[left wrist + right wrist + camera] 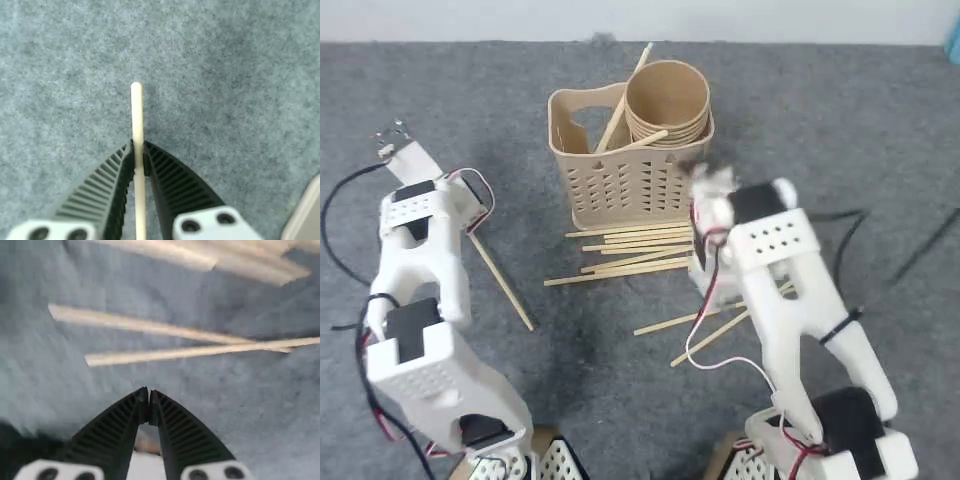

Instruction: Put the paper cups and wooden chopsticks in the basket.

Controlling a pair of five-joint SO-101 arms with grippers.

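Two arms, one stick in hand. Left pincer (137, 145) clenched on a single wooden chopstick (136, 110); a short end shows past the tips in the left wrist view, and in the high view the long remainder (505, 285) trails out from under that arm. Whether the far end rests on the counter (440, 90) I cannot tell.

Right pincer (148, 391) closed tip to tip with nothing visible between the tips, above two loose chopsticks (175, 352).

Basket (620, 190) upright, holding the stacked paper cups (667, 100) and a couple of sticks. Remaining pile of sticks (630, 250) lies just in front of the basket wall; two more (710, 325) lie near the right arm.

Risks, as judged:
- Off-centre grip gives a long lever; the stick may swivel between the jaws or slip out.
- Cups take up about the right half of the basket mouth, so the free space is on the left. A tilted stick could catch the rim and fall outside, or nudge the light basket over.
- Right arm stands close to the basket; both arms converging there could collide.
- A closed right pincer lowered onto the pile would scatter sticks rather than take one.
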